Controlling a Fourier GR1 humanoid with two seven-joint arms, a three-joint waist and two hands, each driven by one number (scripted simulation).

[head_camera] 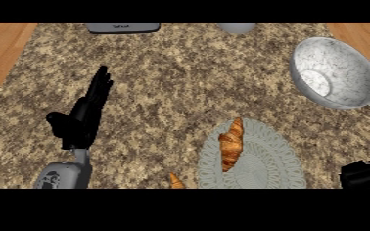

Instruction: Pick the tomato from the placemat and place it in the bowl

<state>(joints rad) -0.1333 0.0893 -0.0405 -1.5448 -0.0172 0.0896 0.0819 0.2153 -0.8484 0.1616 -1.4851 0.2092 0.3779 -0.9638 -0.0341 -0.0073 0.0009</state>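
The left hand stands over the speckled stone counter at the left, fingers straight and together, holding nothing. It is well apart from everything else. The round grey placemat lies at the near edge, right of the middle, with a croissant along its left rim. I cannot see the tomato anywhere on the mat, and cannot tell where it is. The marbled bowl sits at the far right, tilted, apart from the mat. Only a black corner of the right hand shows at the lower right, just beside the mat; how it is set I cannot tell. A small orange tip pokes in left of the mat. A flat grey object and a pale round thing sit at the far edge.
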